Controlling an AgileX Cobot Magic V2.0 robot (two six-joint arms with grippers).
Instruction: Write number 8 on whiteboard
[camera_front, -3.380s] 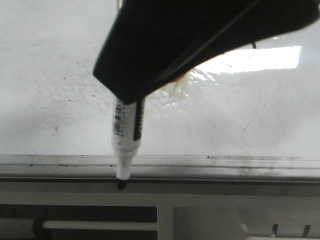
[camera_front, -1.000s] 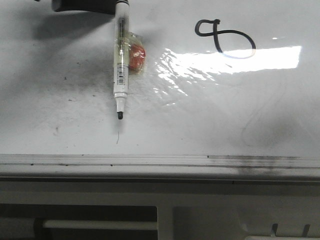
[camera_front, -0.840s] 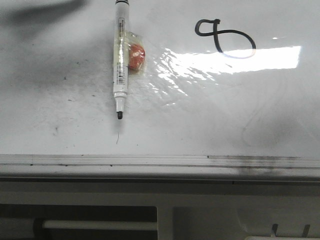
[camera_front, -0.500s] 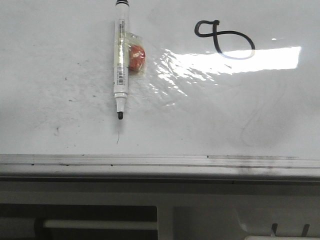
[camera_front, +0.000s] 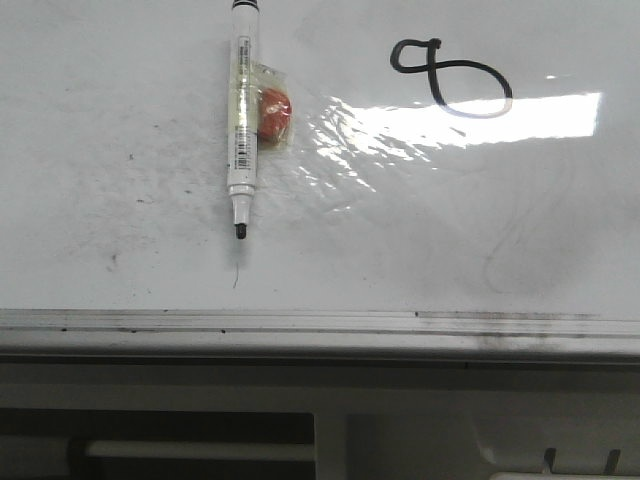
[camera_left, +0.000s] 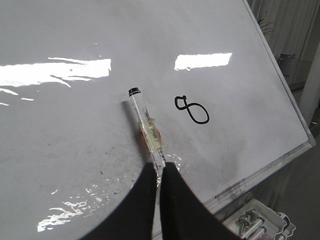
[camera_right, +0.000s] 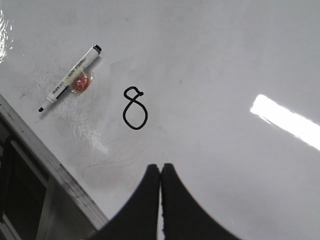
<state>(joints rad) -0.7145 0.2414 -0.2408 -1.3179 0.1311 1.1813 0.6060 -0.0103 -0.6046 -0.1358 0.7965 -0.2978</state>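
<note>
The number 8 (camera_front: 450, 80) is drawn in black line on the whiteboard (camera_front: 120, 100), lying sideways in the front view. It also shows in the left wrist view (camera_left: 192, 110) and the right wrist view (camera_right: 135, 115). A white marker (camera_front: 241, 130) with an orange tag (camera_front: 273, 113) taped to it lies loose on the board, tip toward the near rim (camera_front: 300, 322). My left gripper (camera_left: 160, 167) is shut and empty, raised above the marker's (camera_left: 145, 125) tip end. My right gripper (camera_right: 160, 167) is shut and empty, above the board, beside the 8. Neither gripper shows in the front view.
Faint grey erased curves (camera_front: 510, 250) and dark specks mark the board. A silver-grey rim (camera_left: 260, 175) bounds it, with the robot's base frame (camera_front: 330, 440) below. A white tray (camera_left: 255, 222) of metal parts sits beyond the board's corner.
The gripper held the marker over the near rim at first. The marker then lay on the board while the arm drew back out of the front view. The marker has stayed still since.
</note>
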